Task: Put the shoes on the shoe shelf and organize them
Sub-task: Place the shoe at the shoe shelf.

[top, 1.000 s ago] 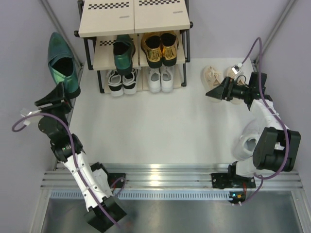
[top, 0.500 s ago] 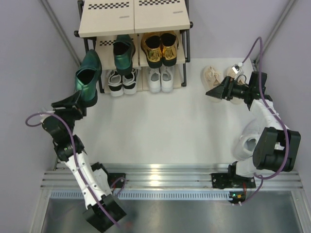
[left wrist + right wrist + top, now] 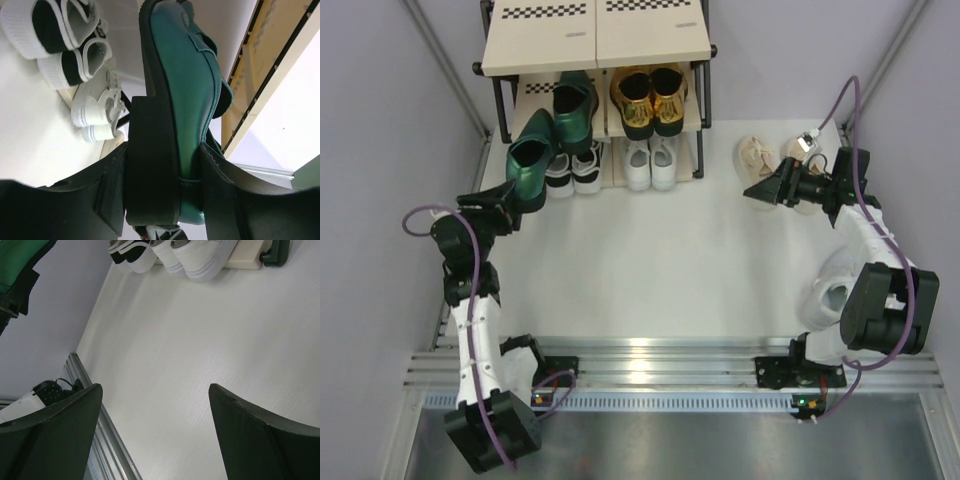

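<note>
Left wrist view: left fingers (image 3: 225,200) clamped tight on the green loafer (image 3: 190,100) at its heel, toe beyond them by the shelf (image 3: 595,35); right fingers (image 3: 260,440) gape wide, holding nothing.

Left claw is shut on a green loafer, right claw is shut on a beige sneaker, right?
No. The right wrist view shows the right claw open and holding nothing. The left claw is indeed shut on the green loafer.

Bright, even light; glare glints off the gold loafers (image 3: 650,98).
</note>
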